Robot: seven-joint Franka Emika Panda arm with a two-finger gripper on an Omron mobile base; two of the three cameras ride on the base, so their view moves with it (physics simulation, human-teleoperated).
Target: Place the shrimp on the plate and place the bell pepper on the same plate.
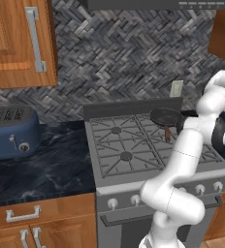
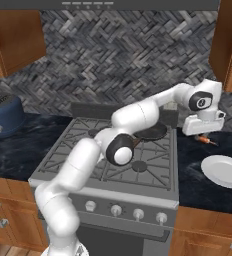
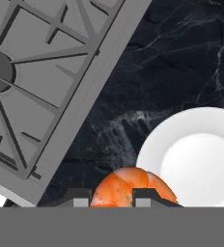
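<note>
Far left we see a blue toaster (image 1: 10, 131) on the dark marble worktop (image 1: 51, 169), under a wooden wall cabinet (image 1: 20, 41) with a metal handle. Next right is the grey gas stove (image 1: 134, 150), with a row of knobs on its front; a dark frying pan (image 1: 167, 117) sits on the far right burner, its brown handle pointing toward us. The white arm rises in front of the stove and reaches across to the right, past the stove's right edge. In the right base view the pincer (image 2: 204, 136) hangs above the dark worktop right of the stove, and a small orange bit shows just under the hand. In the hand view we see the shrimp (image 3: 133, 188) sitting between the two dark fingertips (image 3: 76, 197), so we read the pincer as open with the shrimp not yet clamped in it, still on the worktop. The plate (image 2: 225, 171) is on the worktop to the right of the stove, nearer to us than the hand and a bit further right; in the hand view the plate (image 3: 196, 159) lies beside the shrimp, part of the shrimp overlapping its rim in that view. We cannot make out the bell pepper from these angles.
</note>
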